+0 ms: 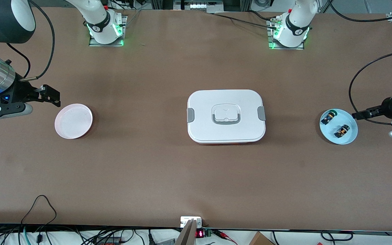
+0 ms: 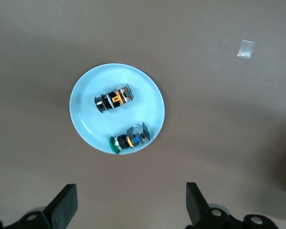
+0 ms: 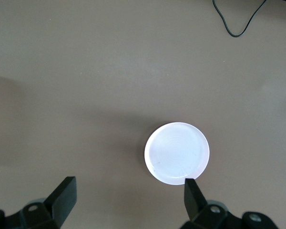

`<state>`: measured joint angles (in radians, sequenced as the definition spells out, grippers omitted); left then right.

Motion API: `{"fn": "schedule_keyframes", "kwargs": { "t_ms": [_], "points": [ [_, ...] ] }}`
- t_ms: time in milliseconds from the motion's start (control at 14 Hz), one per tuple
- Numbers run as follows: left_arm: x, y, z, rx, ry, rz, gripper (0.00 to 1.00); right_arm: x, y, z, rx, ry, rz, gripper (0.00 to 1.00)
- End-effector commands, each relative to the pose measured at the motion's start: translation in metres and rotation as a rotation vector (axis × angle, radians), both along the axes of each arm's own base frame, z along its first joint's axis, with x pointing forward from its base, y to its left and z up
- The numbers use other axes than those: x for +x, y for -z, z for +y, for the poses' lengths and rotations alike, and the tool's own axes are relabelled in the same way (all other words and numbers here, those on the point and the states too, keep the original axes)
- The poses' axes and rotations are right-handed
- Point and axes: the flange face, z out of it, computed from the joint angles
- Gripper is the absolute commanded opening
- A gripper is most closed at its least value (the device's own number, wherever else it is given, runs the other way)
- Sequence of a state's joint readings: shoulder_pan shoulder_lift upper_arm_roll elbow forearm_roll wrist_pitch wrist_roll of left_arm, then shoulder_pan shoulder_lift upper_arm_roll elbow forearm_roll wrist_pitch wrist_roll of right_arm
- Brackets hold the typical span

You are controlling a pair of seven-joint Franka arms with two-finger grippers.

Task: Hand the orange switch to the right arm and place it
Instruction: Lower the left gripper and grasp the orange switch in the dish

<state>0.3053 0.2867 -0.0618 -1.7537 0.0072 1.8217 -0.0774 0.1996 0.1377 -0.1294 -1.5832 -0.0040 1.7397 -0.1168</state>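
Both pincers open and empty; transfer not yet begun.
The orange switch lies on its side in the blue plate beside a green-capped switch, at the left arm's end of the desk. The left pincer hangs just beside that plate, jaws wide, positioned for pickup. The right pincer waits beside the pink plate, the likely drop point.

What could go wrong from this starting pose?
1. The orange switch lies close beside the green switch on the blue plate; the open left gripper might grab the wrong one.
2. Both lie on their sides, so either could roll.
3. The white box sits between the plates, obstructing a low handover.
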Motion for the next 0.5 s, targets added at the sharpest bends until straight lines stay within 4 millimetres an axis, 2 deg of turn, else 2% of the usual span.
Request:
{"fn": "schedule_keyframes", "kwargs": {
  "t_ms": [0, 285, 427],
  "points": [
    [-0.011, 0.030, 0.018, 0.020, 0.024, -0.061, 1.00, -0.001, -0.006, 0.003, 0.003, 0.011, -0.003, 1.00],
    [-0.024, 0.070, 0.041, 0.038, 0.057, -0.163, 1.00, -0.001, -0.006, 0.006, 0.004, 0.006, -0.003, 1.00],
    [-0.026, 0.081, 0.041, 0.037, 0.056, -0.162, 1.00, -0.001, -0.007, 0.006, 0.004, 0.006, -0.004, 1.00]
  ]
}}
